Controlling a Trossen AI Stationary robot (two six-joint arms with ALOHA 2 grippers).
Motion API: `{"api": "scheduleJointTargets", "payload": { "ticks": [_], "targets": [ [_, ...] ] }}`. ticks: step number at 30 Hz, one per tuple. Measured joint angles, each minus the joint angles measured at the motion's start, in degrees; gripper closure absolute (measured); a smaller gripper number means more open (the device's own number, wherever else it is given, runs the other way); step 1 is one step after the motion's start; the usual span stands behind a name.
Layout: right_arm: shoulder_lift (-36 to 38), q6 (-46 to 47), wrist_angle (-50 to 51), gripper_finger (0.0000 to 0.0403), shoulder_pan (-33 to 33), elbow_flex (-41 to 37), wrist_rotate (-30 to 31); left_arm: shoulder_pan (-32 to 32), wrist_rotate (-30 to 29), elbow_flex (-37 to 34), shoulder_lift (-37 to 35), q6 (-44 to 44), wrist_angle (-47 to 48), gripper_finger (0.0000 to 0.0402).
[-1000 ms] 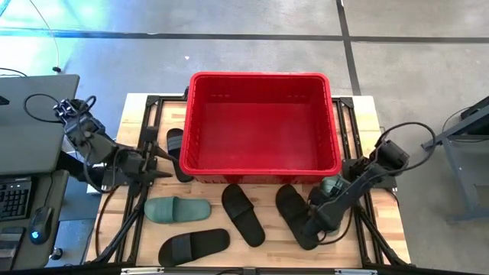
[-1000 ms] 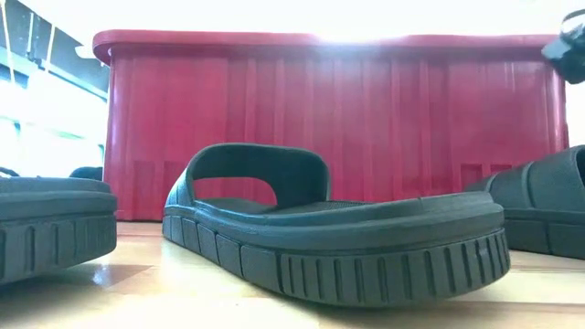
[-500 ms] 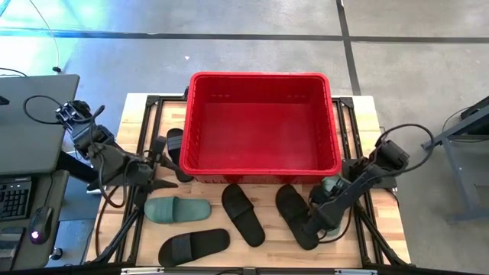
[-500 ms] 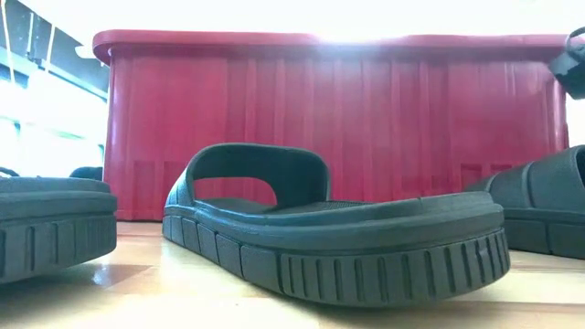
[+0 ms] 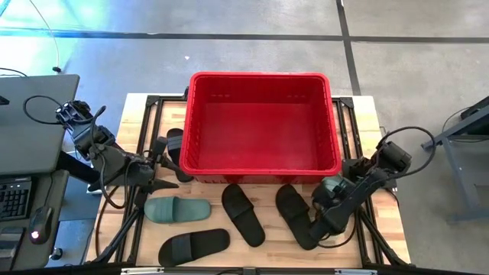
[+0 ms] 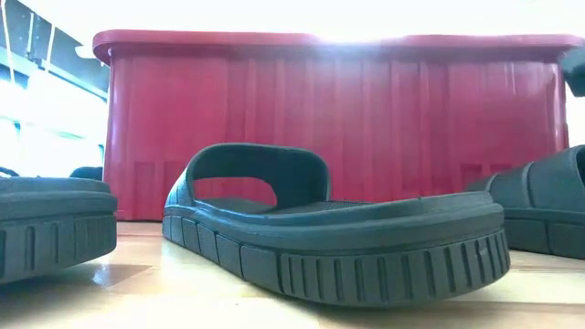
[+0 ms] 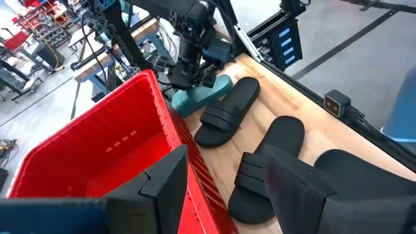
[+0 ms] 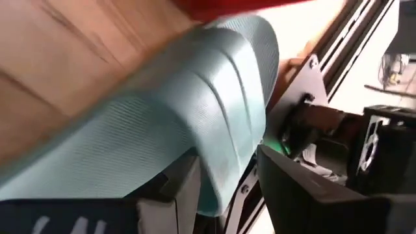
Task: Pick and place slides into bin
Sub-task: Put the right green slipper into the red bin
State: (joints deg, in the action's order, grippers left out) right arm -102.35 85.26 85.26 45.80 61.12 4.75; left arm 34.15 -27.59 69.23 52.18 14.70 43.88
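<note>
The red bin stands at the table's far middle and holds nothing that shows. A sage-green slide and three black slides lie flat on the near half. Another black slide lies beside the bin's left wall. My left gripper is open and empty just left of it. My right gripper is low over a second sage-green slide at the bin's near right corner. Its open fingers stand on either side of that slide's edge. My right gripper has the sage-green slide's edge between its fingers, which come at it from above and the right. A dark gap shows beside one finger. I cannot tell whether the fingers touch the slide. The slide lies on the table.
The bin's thick rim rises well above the slides in the low view. Black frame rails run along the table's left and right edges. A desk with a keyboard stands left of the table.
My left gripper has stayed open beside the black slide at the bin's left wall, and its arm has swung slightly. My right arm has shifted a little over the sage-green slide. No slide has moved.
</note>
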Motion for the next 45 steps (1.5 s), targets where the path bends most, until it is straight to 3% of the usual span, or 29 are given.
{"api": "scheduleJointTargets", "payload": {
  "ticks": [4,10,18,21,23,27,32,39,45],
  "targets": [
    [0.0,0.0,-4.3,0.0263,0.0,-4.5,-5.4,0.0,0.0,0.0,0.0,0.0,0.0,0.0218],
    [0.0,4.7,-4.3,0.0273,0.0,-6.8,-5.0,0.0,0.0,0.0,0.0,-0.1,0.0,0.0218],
    [0.0,5.0,-5.7,0.0367,0.9,-2.2,-4.1,0.0,0.0,0.0,0.0,-0.2,0.0,0.0218],
    [-0.1,4.9,-5.5,0.0395,0.9,-0.4,-7.0,0.0,0.0,0.0,0.0,-0.2,0.0,0.0218],
    [-0.1,6.2,-5.7,0.0392,1.1,2.3,-7.6,0.0,0.0,0.0,0.0,-0.2,0.0,0.0218],
    [-0.1,6.1,-5.3,0.0399,2.5,11.7,-1.3,0.0,0.0,0.0,0.0,-0.2,0.0,0.0218],
    [-0.1,3.6,-0.6,0.0400,2.9,28.5,-2.3,0.0,0.0,0.0,0.0,-0.2,-0.3,0.0218],
    [0.0,2.5,5.4,0.0402,3.7,51.0,12.9,0.0,-0.3,0.0,0.0,-0.1,-0.4,0.0218],
    [0.0,-14.7,4.8,0.0402,2.3,59.7,39.5,0.0,-0.3,0.0,0.2,0.0,-0.4,0.0218]
  ]
}}
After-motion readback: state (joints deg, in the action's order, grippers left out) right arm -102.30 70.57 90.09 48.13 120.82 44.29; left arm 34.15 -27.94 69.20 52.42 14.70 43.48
